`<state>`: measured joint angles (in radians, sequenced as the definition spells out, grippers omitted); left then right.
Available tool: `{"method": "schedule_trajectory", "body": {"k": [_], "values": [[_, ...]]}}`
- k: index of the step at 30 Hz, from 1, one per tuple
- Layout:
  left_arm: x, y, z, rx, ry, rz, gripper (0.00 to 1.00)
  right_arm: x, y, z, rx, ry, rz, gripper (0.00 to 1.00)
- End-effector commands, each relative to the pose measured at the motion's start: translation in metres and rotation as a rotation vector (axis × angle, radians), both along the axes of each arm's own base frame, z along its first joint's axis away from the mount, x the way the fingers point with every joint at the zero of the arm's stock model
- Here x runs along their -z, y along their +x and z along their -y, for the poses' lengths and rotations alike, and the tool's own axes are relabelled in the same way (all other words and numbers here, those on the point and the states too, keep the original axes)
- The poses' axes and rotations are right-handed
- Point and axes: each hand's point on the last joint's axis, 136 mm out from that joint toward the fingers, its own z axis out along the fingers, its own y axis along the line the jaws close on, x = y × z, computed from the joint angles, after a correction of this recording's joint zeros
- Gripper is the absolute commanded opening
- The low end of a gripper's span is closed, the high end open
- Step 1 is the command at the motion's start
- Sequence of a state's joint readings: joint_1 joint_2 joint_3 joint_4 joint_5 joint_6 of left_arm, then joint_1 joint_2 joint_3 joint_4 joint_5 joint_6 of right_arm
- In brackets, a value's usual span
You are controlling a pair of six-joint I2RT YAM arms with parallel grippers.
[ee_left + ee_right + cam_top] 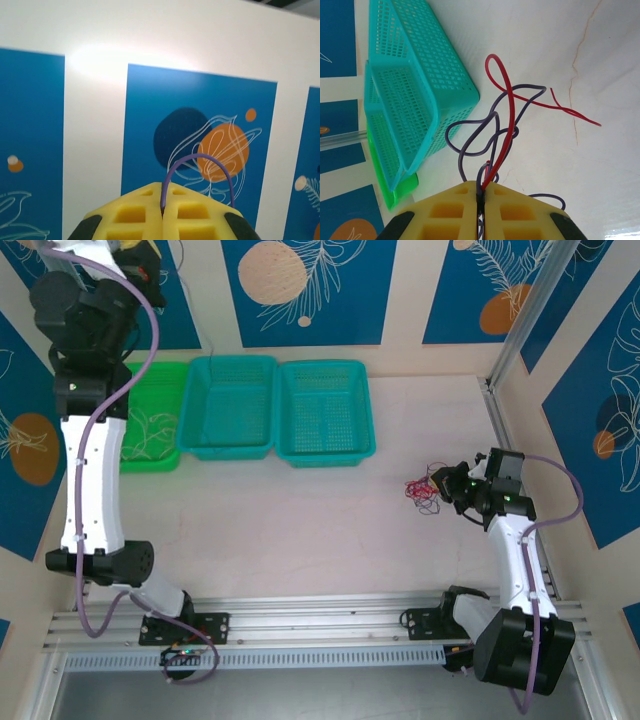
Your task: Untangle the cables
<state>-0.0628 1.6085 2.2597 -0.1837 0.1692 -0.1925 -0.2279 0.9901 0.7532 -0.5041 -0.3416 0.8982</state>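
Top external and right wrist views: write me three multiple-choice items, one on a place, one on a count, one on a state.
1. Where is the tangle of cables?
A inside a basket
B hanging from the right fingers
C on the front rail

2. How many baskets stand at the back?
A two
B three
C four

3. How are the right fingers?
A wide open
B shut on a basket rim
C shut on wires

Key:
1 B, the tangle hangs from the fingertips.
2 B, there is one green basket and two teal baskets.
3 C, the red wire and the dark wire run out of the closed seam.
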Motion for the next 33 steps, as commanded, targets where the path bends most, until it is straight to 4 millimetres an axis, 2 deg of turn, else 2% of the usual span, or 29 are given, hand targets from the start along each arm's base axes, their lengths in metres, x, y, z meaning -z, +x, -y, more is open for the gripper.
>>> {"method": "schedule_trajectory", "body": {"k": [1,7,10,16,21,24,25,27,28,32,33], "values": [[-0.016,-0.008,0.002,0.034,-0.024,0.011,0.0,-0.006,-0.002,-0.006,-0.013,0.022,0.018,0.0],[-0.035,-0.01,0.005,0.07,-0.07,0.064,0.0,-0.008,-0.002,-0.008,-0.019,0.024,0.019,0.0],[-0.028,0.009,0.004,0.047,-0.049,0.037,0.0,-0.009,-0.003,-0.008,-0.021,0.019,0.021,0.0],[0.011,0.064,0.0,-0.026,0.019,-0.036,0.0,-0.008,-0.005,-0.008,-0.026,0.016,0.015,0.0],[0.056,0.104,0.009,0.002,0.043,-0.14,0.0,-0.008,-0.006,-0.006,-0.018,0.004,0.007,0.0],[0.101,0.134,0.008,-0.022,0.059,-0.259,0.0,-0.01,-0.004,-0.006,-0.015,0.01,0.014,0.0],[0.124,0.146,0.006,-0.034,0.057,-0.325,0.0,-0.009,-0.003,-0.007,-0.016,0.012,0.013,0.0],[0.175,0.166,0.001,-0.077,0.053,-0.477,0.0,-0.01,-0.003,-0.006,-0.014,0.011,0.015,0.0],[0.208,0.176,-0.004,-0.105,0.05,-0.573,0.0,-0.008,-0.003,-0.006,-0.012,0.012,0.011,0.0],[0.324,0.192,-0.013,-0.168,0.067,-0.903,0.0,-0.004,-0.004,-0.006,-0.015,0.013,0.003,0.0],[0.345,0.193,-0.013,-0.171,0.068,-0.961,0.0,-0.004,-0.004,-0.006,-0.016,0.012,0.003,0.0]]}}
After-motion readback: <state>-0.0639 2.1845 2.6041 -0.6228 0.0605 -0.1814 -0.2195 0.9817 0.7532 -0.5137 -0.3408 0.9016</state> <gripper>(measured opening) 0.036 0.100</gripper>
